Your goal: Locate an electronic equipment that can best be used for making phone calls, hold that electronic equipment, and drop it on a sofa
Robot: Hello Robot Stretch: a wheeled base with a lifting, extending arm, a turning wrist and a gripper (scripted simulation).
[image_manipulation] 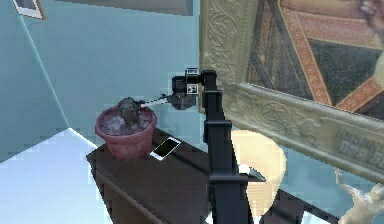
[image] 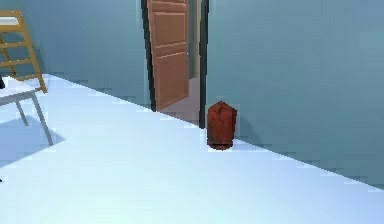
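A white, flat phone (image_manipulation: 165, 148) lies on a dark wooden table (image_manipulation: 185, 180) in the arm side view, just right of a reddish-brown pot (image_manipulation: 127, 136) with a dark lump in it. The arm rises from the bottom edge. My gripper (image_manipulation: 148, 102) reaches left above the pot's rim, up and left of the phone. With the pot's dark lump right at the fingers' far end, I cannot tell whether the gripper holds anything.
A large gilt-framed painting (image_manipulation: 300, 60) hangs on the wall behind the table. A pale lampshade (image_manipulation: 257, 170) and a small statue (image_manipulation: 358, 196) stand at the right. The forward view has a doorway (image: 176, 55), a red-brown bin (image: 221, 125), a white table (image: 20, 98) and open floor.
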